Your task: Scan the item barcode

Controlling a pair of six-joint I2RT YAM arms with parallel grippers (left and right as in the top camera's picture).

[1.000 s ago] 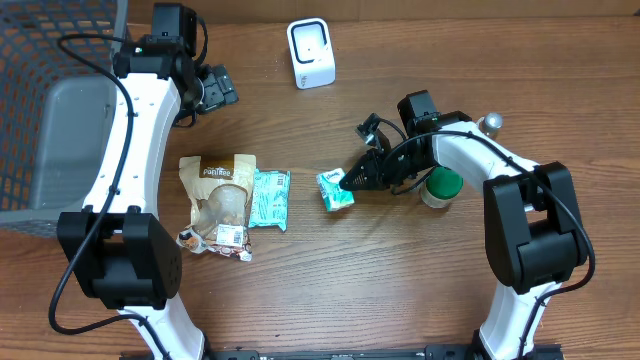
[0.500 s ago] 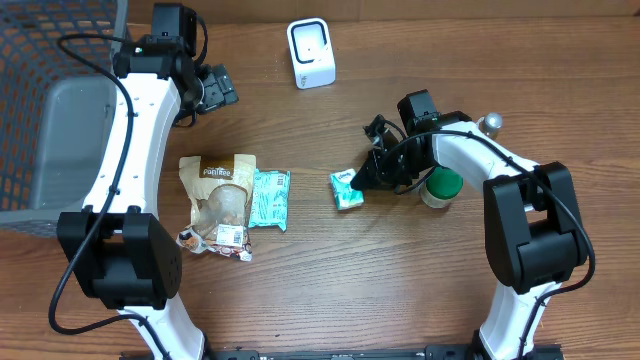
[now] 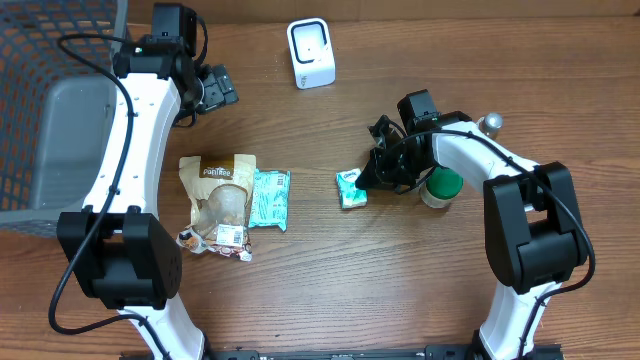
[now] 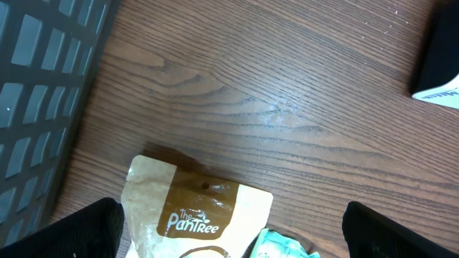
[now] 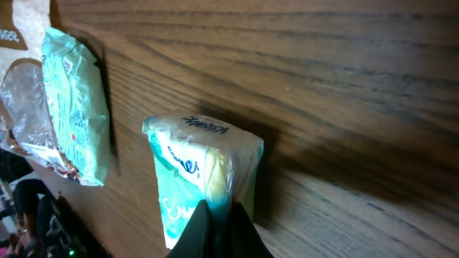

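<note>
The item is a small teal tissue pack (image 3: 350, 189) (image 5: 201, 168), near the table's middle. My right gripper (image 3: 368, 180) (image 5: 219, 211) is shut on the pack's right edge, pinching the wrapper between its dark fingertips. The white barcode scanner (image 3: 311, 53) stands at the back centre, well away from the pack. At the back left, my left gripper (image 3: 215, 88) (image 4: 237, 236) hangs open above the table with nothing between its fingers. Below it lies the top of a brown-and-white Pantree bag (image 4: 193, 215).
The Pantree bag (image 3: 220, 200) and a flat teal packet (image 3: 268, 198) (image 5: 75, 100) lie left of centre. A green-lidded jar (image 3: 440, 186) and a small silver object (image 3: 490, 123) sit beside the right arm. A grey mesh basket (image 3: 50, 100) (image 4: 36, 93) fills the left edge.
My right gripper has drawn the tissue pack a short way to the right and turned it slightly. The left arm has not moved.
</note>
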